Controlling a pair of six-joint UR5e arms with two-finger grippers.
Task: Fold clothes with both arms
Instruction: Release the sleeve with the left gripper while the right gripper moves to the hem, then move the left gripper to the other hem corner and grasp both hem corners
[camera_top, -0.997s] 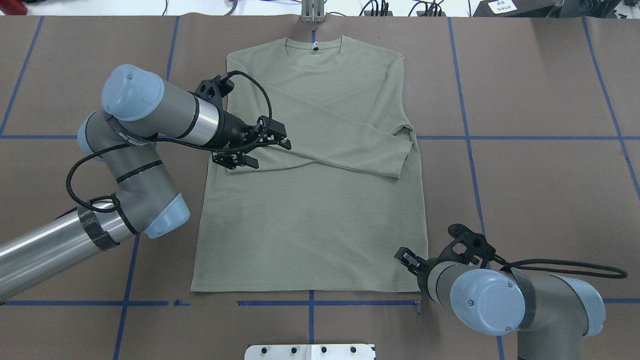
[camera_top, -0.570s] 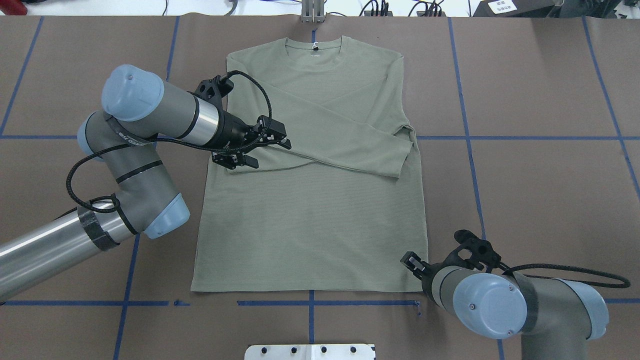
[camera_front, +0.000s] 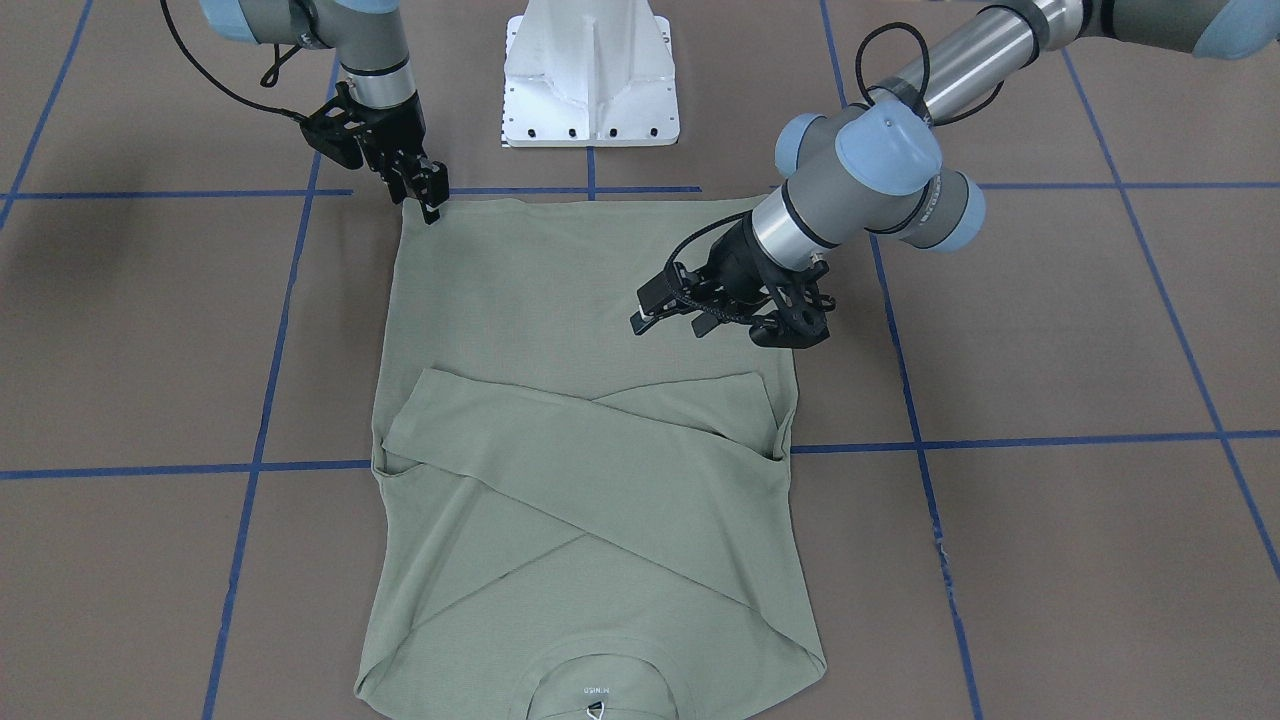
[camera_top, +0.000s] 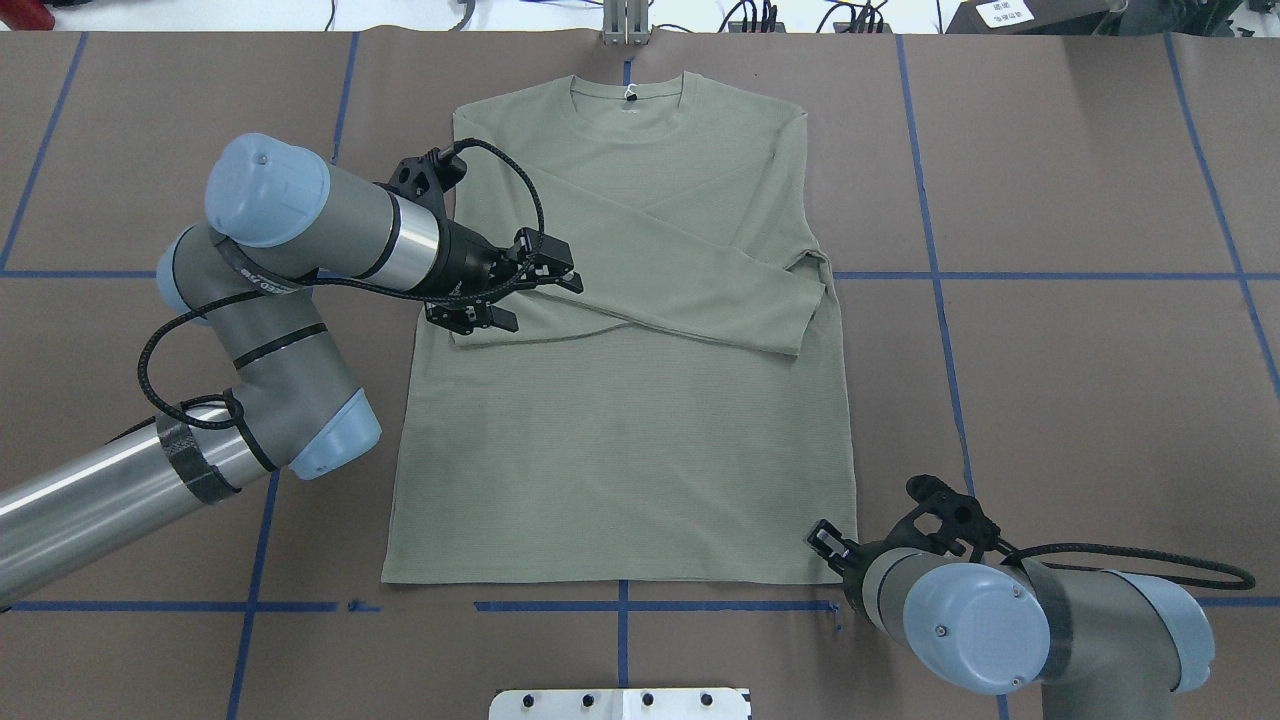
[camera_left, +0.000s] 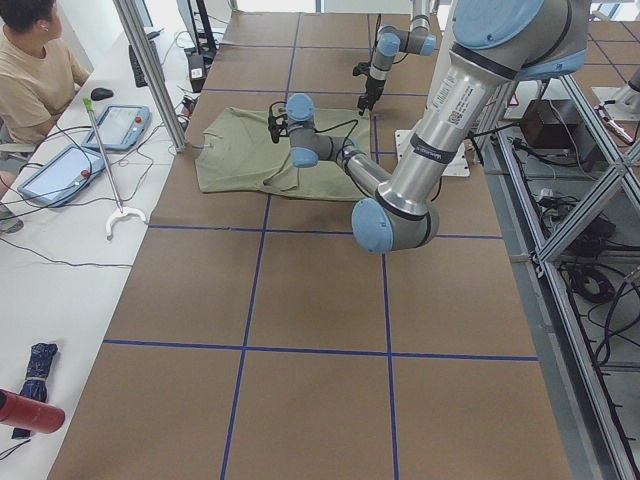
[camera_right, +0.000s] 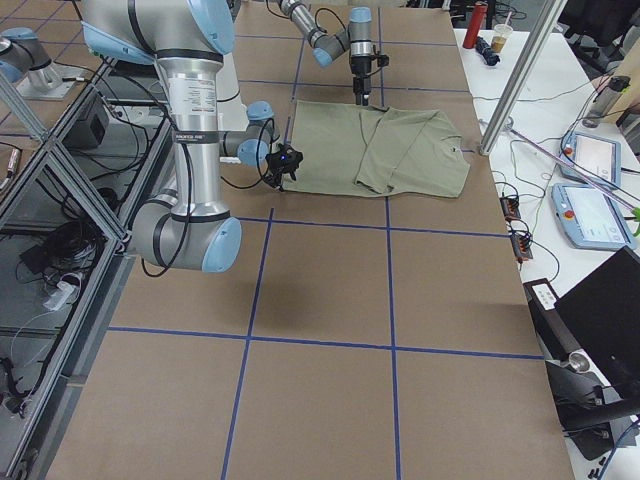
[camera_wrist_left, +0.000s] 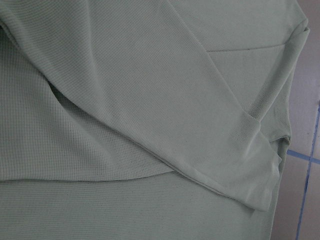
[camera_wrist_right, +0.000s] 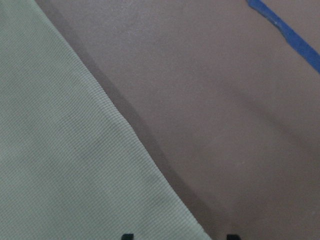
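The pale sage-green shirt lies flat on the brown table with its collar at the far side and both sleeves folded across the chest. My left gripper hovers open and empty over the folded sleeves at the shirt's left side; it also shows in the front view. The left wrist view shows the crossed sleeves. My right gripper is open at the shirt's near right hem corner. Its fingertips straddle that corner, with the shirt's edge between them.
The white pedestal base stands at the table's near edge behind the hem. Blue tape lines cross the brown table cover. An operator sits at a side desk with tablets beyond the collar end.
My right gripper has moved slightly toward the robot and down to the hem corner. My left arm has barely moved and the shirt lies as before.
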